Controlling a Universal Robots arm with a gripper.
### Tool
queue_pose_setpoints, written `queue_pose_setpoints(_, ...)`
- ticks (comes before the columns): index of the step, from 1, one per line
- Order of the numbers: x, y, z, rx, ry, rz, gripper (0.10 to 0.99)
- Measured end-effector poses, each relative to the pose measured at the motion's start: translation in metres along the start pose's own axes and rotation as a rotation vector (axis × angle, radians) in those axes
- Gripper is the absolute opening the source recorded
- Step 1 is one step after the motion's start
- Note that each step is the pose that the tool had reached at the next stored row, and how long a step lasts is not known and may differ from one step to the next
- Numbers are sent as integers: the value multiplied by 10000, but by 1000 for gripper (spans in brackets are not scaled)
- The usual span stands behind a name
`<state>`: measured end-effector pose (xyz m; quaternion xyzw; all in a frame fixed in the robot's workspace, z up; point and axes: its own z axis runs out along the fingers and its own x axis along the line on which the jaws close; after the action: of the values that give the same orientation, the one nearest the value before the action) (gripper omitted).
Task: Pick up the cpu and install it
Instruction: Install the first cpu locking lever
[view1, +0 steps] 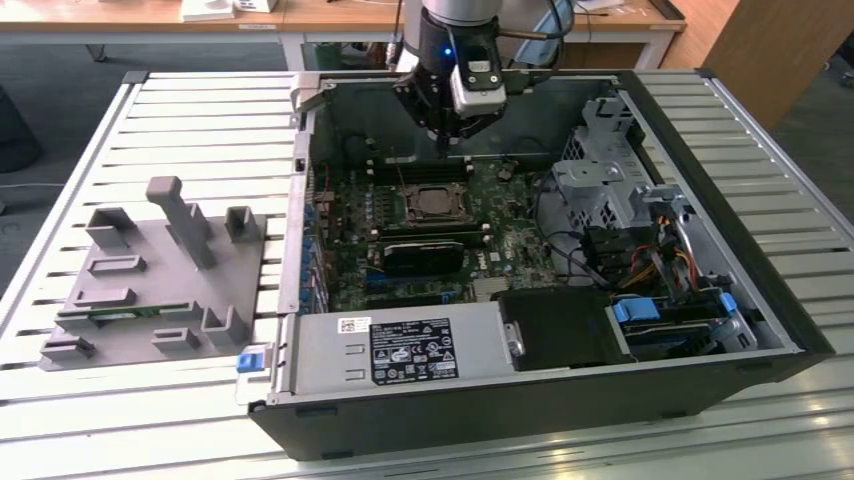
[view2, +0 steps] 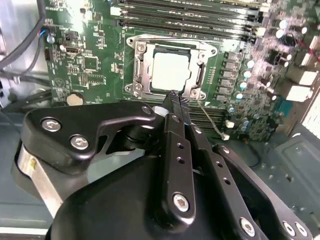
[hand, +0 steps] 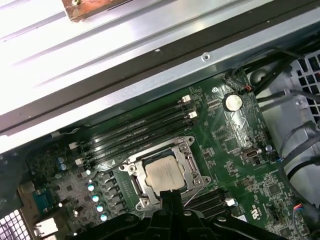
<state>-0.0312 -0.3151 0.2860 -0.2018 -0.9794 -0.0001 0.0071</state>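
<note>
The cpu (view2: 170, 71) lies flat inside the metal socket frame on the green motherboard (view2: 90, 65), silver-grey top facing up. It also shows in the first wrist view as the cpu (hand: 165, 173) and in the exterior view as the cpu (view1: 430, 203). My gripper (view2: 175, 97) hangs above the board just beside the socket's edge, its thin black fingers (view2: 179, 120) pressed together with nothing between them. In the exterior view the gripper (view1: 447, 142) is above the memory slots, a little behind the socket.
The open computer case (view1: 694, 120) lies on a slatted metal table (view1: 200, 120). A black heatsink block (view1: 427, 255) sits in front of the socket, a power supply (view1: 400, 352) nearer still. A grey parts fixture (view1: 147, 280) stands at the exterior view's left. Drive cage and cables (view1: 627, 210) fill the right.
</note>
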Motion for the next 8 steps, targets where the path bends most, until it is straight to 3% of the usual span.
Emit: queue_pose_setpoints(8,0,0,2,13,-3,-1031,106)
